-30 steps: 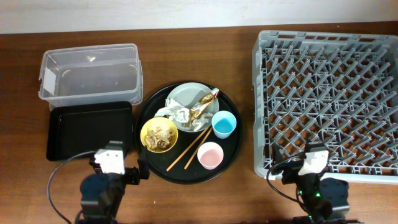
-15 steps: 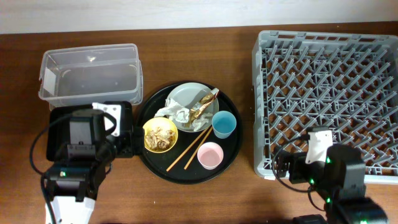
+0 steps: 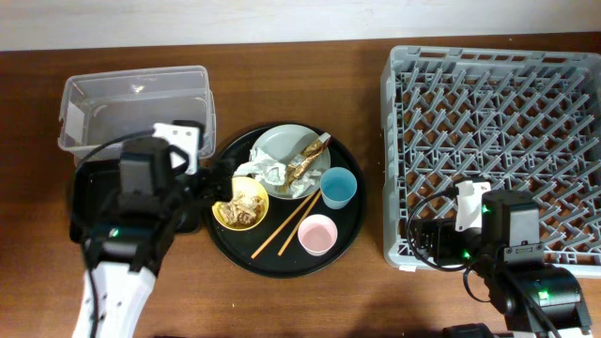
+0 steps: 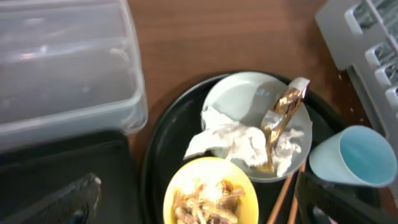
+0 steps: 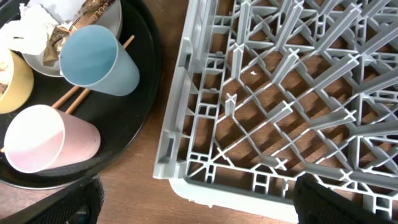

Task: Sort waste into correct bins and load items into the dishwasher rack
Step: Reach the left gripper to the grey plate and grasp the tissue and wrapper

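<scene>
Both the left gripper (image 4: 198, 208) and the right gripper (image 5: 198, 205) are held wide and empty. On the round black tray (image 3: 349, 221) are set the pink cup (image 3: 317, 234), wooden chopsticks (image 3: 285, 226), small yellow bowl (image 3: 246, 223) of crumbly food scraps (image 3: 241, 200), light blue cup (image 3: 338, 188), and pale grey-green plate (image 3: 282, 145) bearing crumpled white paper (image 3: 268, 174) and gold foil wrapper (image 3: 308, 160).

brown wooden table (image 3: 300, 296), pale wall strip (image 3: 188, 19) along far edge
</scene>
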